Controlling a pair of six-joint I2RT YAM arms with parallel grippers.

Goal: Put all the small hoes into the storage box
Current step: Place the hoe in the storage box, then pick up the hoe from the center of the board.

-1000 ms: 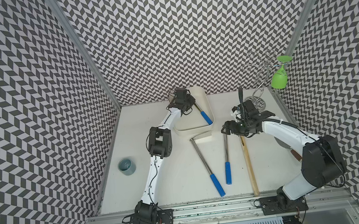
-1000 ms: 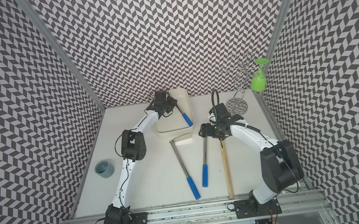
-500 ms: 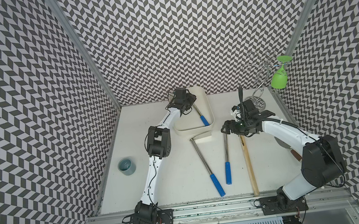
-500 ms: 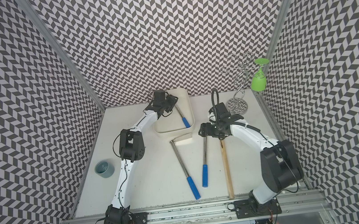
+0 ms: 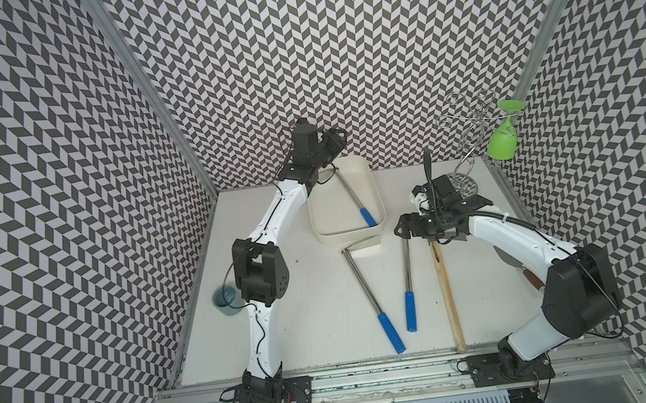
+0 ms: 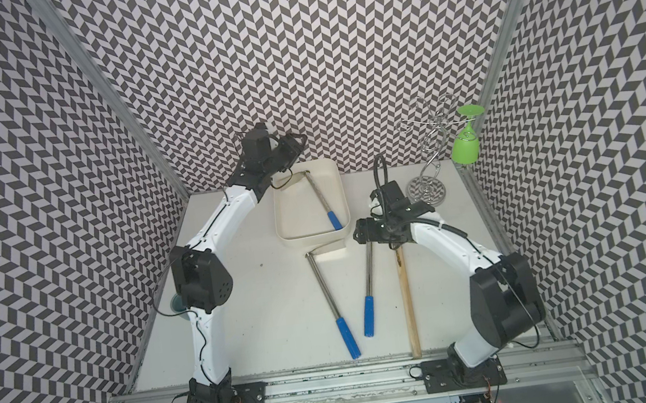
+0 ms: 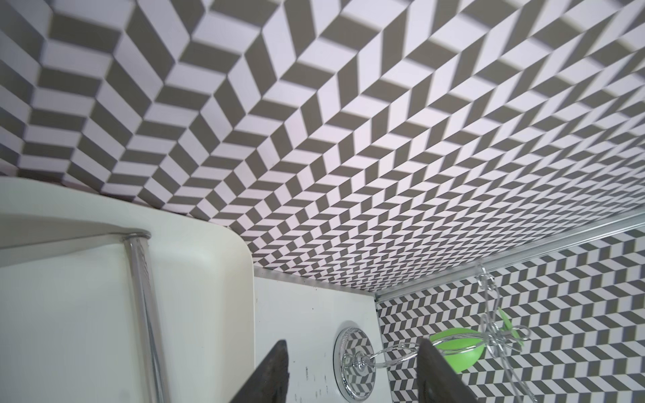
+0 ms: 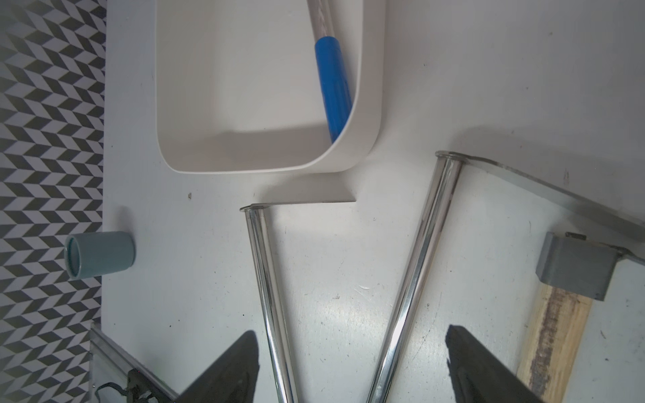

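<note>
At the far middle of the tabletop [image 5: 318,316], the small hoe [image 5: 351,195] lies slantwise inside the storage box [image 5: 348,236], head toward the far left corner and blue grip against the near right one. The left claw [image 7: 352,373] hangs released above that far left corner (nothing sits between its fingers). The right claw [image 8: 352,349], likewise spread and empty, hovers over a second blue-handled tool [image 5: 406,267] just right of the box.

2 chrome-shafted tools with blue grips [image 5: 371,297] [image 5: 407,284] are laid close together, with a wooden-handled tool [image 5: 448,300] just beside them. A small teal cup [image 5: 226,300] is seen at the table's left edge. A green wine glass [image 6: 465,149] is hung upside down on a chrome wire rack [image 6: 425,191].
</note>
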